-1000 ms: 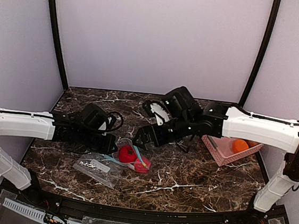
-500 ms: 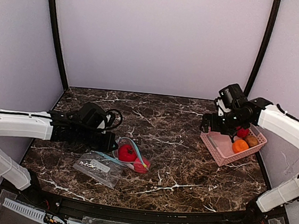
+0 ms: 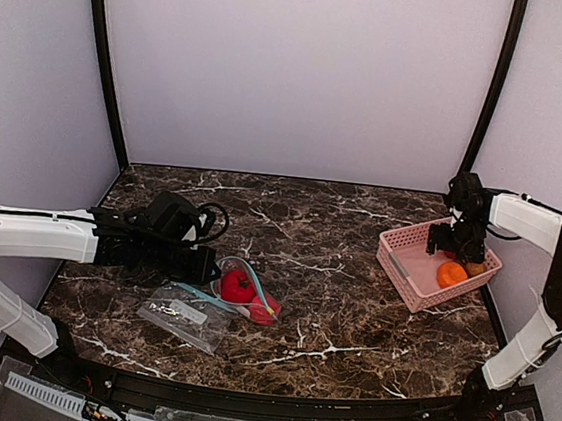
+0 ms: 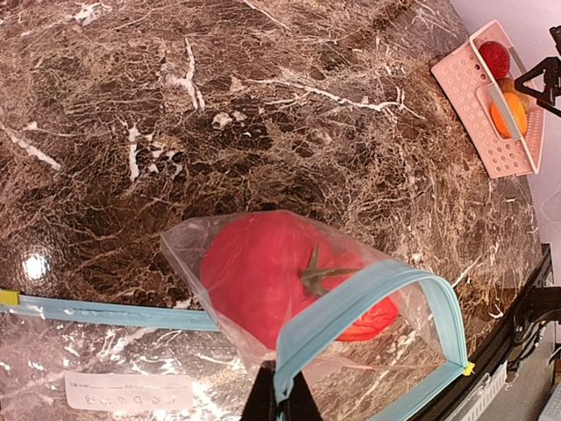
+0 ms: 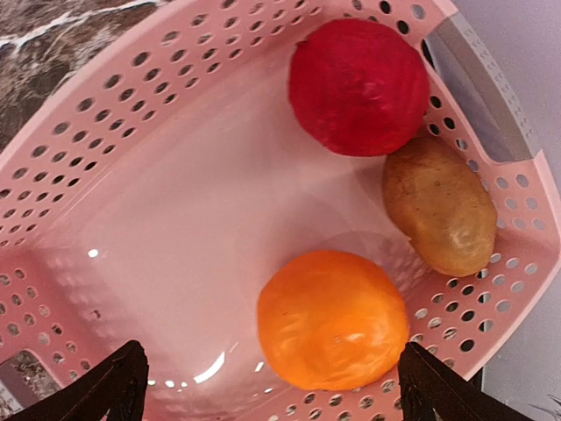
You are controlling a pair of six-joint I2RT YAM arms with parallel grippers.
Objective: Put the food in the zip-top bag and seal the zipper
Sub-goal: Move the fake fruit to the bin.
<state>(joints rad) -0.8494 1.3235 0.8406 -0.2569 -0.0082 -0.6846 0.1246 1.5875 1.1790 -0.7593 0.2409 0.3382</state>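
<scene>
White shells cover the left arm [image 3: 32,233] and right arm [image 3: 522,212]; joints, left claw [image 3: 210,273] and right claw [image 3: 454,245] are black, with a looped black cable [image 3: 225,227].

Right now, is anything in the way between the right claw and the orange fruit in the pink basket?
No, nothing visible. The right gripper hangs open over the basket, and the orange fruit lies bare below it. The red fruit and the brown one sit beside it, not on top.
</scene>
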